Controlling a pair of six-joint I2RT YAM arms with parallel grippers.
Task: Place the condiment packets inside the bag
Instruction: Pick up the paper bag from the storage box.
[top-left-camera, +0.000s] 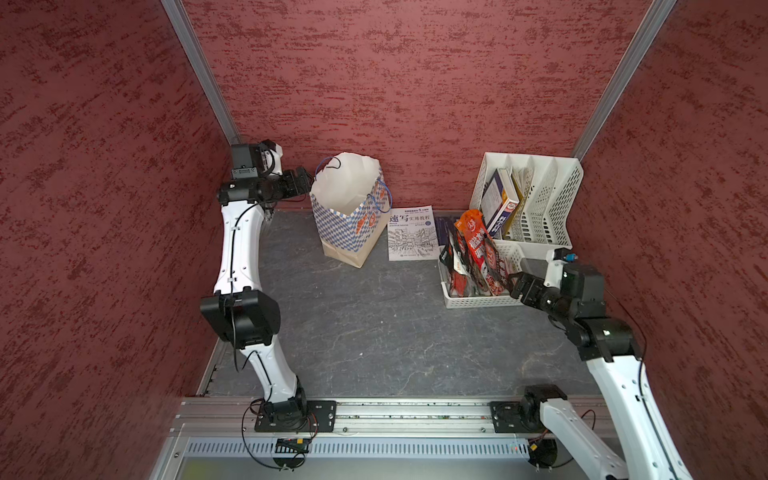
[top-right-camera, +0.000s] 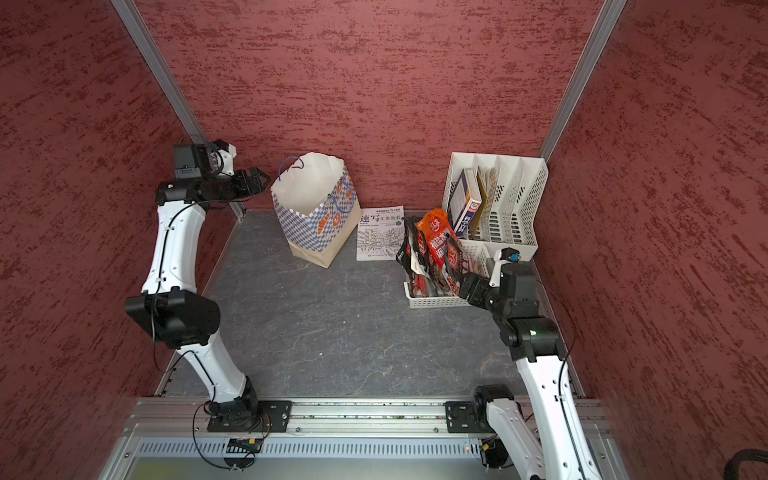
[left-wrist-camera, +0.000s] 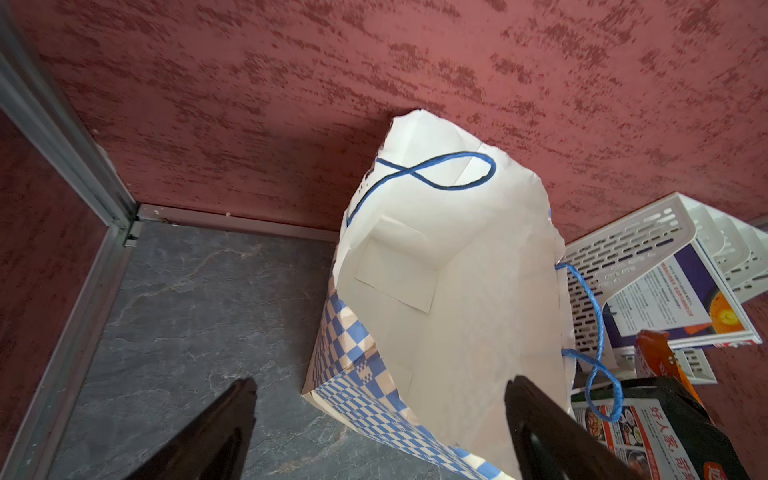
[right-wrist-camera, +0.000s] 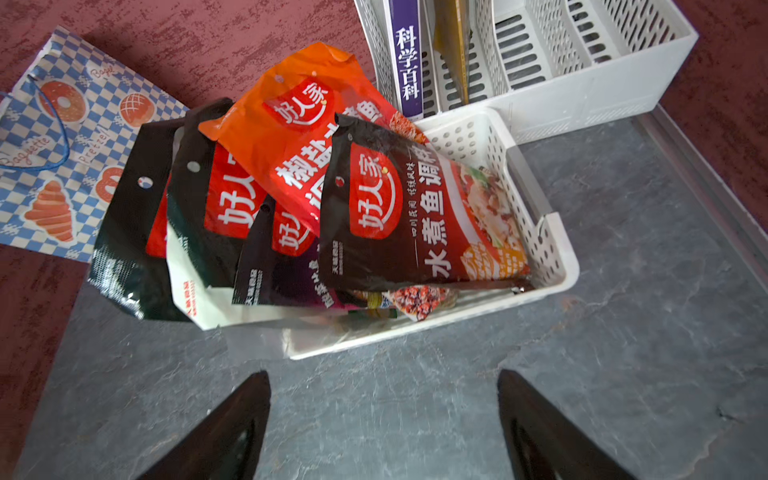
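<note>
Condiment packets (right-wrist-camera: 374, 199) leaned upright in the white basket (right-wrist-camera: 557, 266), just ahead of the right gripper (right-wrist-camera: 383, 376), spread wide and empty. The left gripper (left-wrist-camera: 381, 380), spread too, hung far off by the bag (top-left-camera: 345, 228).

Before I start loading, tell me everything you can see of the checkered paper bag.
The bag is a tall paper gift bag, blue-and-white checkered with orange pastry prints, tan base, white inside, blue cord handles. It stands upright on the table near the back wall, mouth open and crumpled; its inside looks empty. The open left gripper is at its rim; contact cannot be told.
</note>
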